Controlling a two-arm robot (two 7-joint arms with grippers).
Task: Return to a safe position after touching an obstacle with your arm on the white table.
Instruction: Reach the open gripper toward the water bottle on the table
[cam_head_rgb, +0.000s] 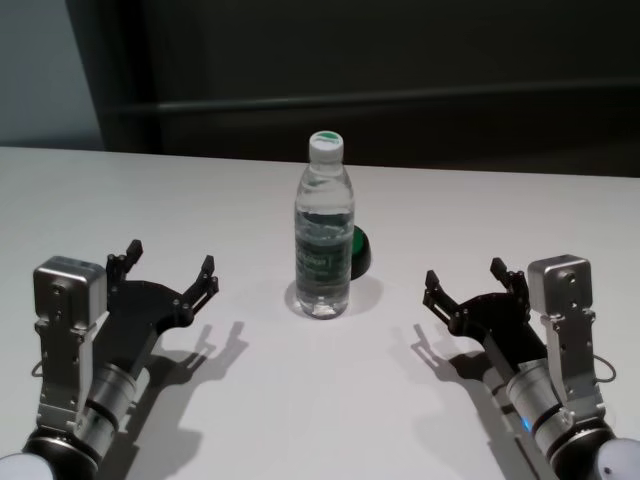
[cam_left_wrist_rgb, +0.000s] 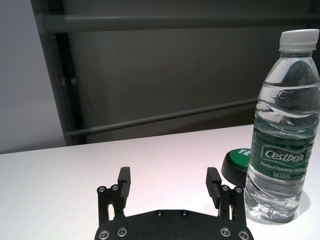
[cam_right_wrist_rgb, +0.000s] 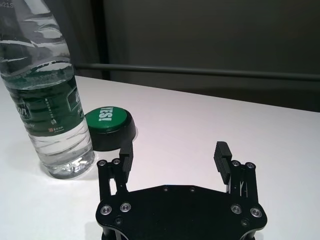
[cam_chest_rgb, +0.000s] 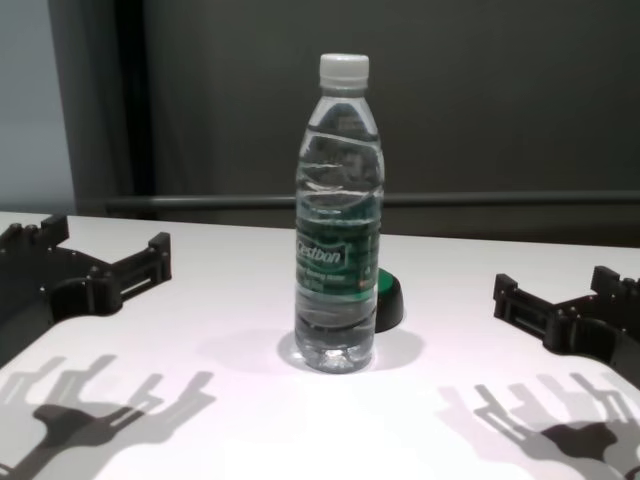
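The obstacle (cam_head_rgb: 324, 240), a clear water bottle with a white cap and green label, stands upright mid-way across the white table (cam_head_rgb: 120, 200); it also shows as the obstacle (cam_chest_rgb: 338, 220), the obstacle (cam_left_wrist_rgb: 282, 130) and the obstacle (cam_right_wrist_rgb: 47, 100). My left gripper (cam_head_rgb: 168, 272) hovers open to the left of it, well apart, with nothing between its fingers; it shows too as the left gripper (cam_left_wrist_rgb: 170, 187) and the left gripper (cam_chest_rgb: 95, 255). My right gripper (cam_head_rgb: 472, 284) is open to the bottle's right, also apart and empty, seen again as the right gripper (cam_right_wrist_rgb: 175, 160) and the right gripper (cam_chest_rgb: 560, 295).
A low black disc with a green top (cam_head_rgb: 358, 250) sits just behind and right of the bottle, seen also as the disc (cam_right_wrist_rgb: 109, 127), the disc (cam_left_wrist_rgb: 239, 165) and the disc (cam_chest_rgb: 388, 300). A dark wall with a rail (cam_head_rgb: 400, 100) runs behind the table's far edge.
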